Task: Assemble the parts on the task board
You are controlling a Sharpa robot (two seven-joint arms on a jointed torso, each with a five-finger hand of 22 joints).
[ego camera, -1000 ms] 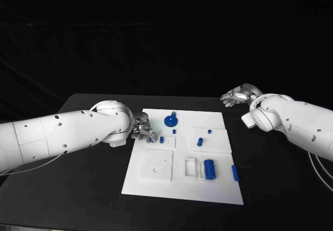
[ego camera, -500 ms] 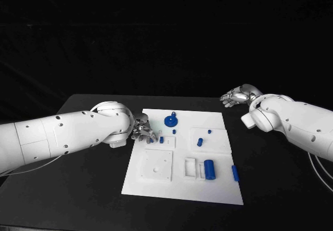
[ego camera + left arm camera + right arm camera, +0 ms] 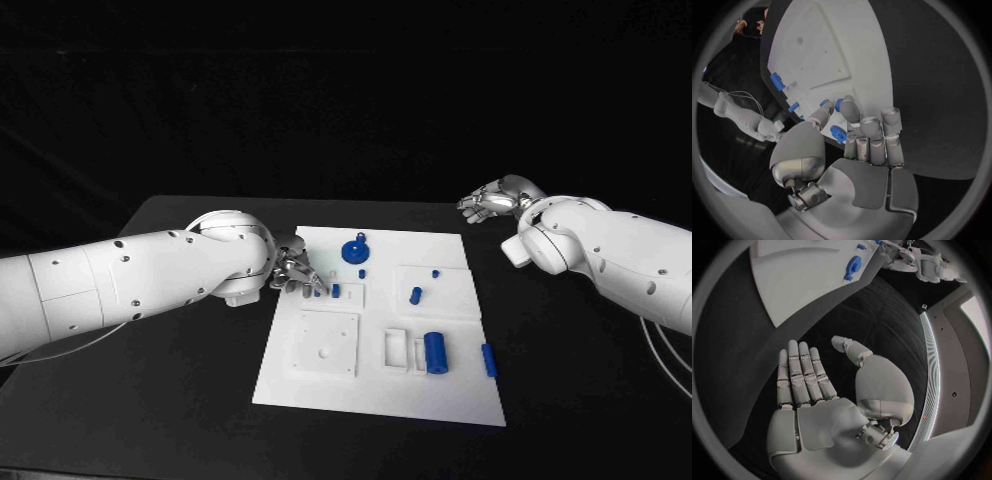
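We saw the task board (image 3: 378, 385) lying in the middle of the black table (image 3: 173, 400), centre of the head frame. Our left hand (image 3: 296, 271) sat at the board's left edge, left of centre, its fingers (image 3: 849, 111) pinching a small blue part (image 3: 838, 134). More blue parts stood on the board: a round knob (image 3: 356, 249) near its top, a cylinder (image 3: 434, 352) lower right, a peg (image 3: 415, 295) between them. Our right hand (image 3: 490, 200) hung at the upper right, off the board, fingers close together, part open and holding nothing.
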